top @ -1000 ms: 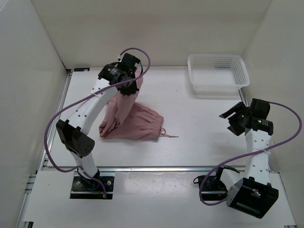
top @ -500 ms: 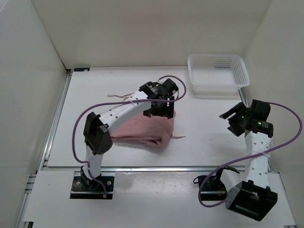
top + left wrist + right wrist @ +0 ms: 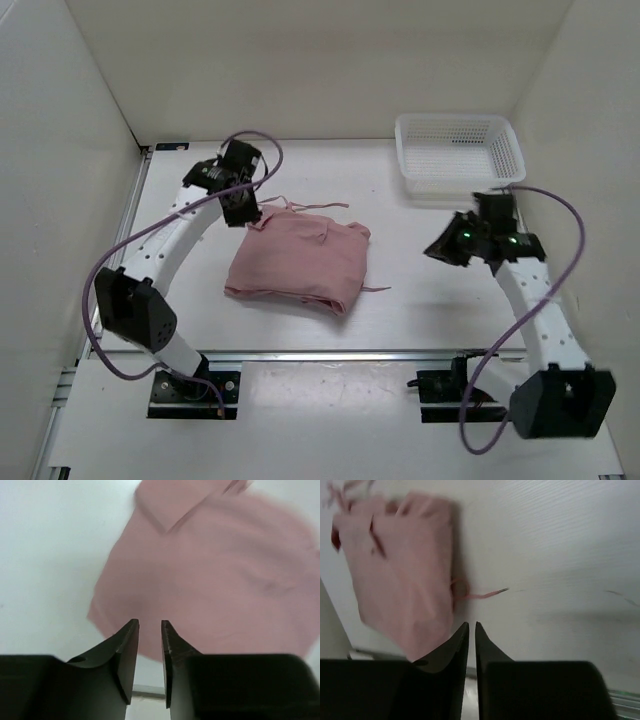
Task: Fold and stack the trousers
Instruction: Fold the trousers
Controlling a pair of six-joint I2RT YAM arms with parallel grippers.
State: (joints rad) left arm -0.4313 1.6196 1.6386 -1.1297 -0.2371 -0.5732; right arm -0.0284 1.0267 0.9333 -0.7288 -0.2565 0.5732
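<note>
The dusty-pink trousers lie folded in a rough rectangle on the white table, left of centre, with a drawstring end trailing from their right edge. My left gripper hovers at their far left corner, apart from the cloth. In the left wrist view the trousers fill the space ahead, and the left gripper shows a narrow gap with nothing in it. My right gripper hangs over bare table right of the cloth. In the right wrist view its jaws are nearly touching and empty; the trousers and drawstring lie beyond.
A white mesh basket stands at the far right of the table, just behind the right arm. White walls close in the left, back and right sides. A metal rail runs along the table's near edge.
The left gripper let go of the trousers, swung back to their far left corner and narrowed its jaws. The cloth now lies flat and folded. The right arm moved in leftward and closed.
</note>
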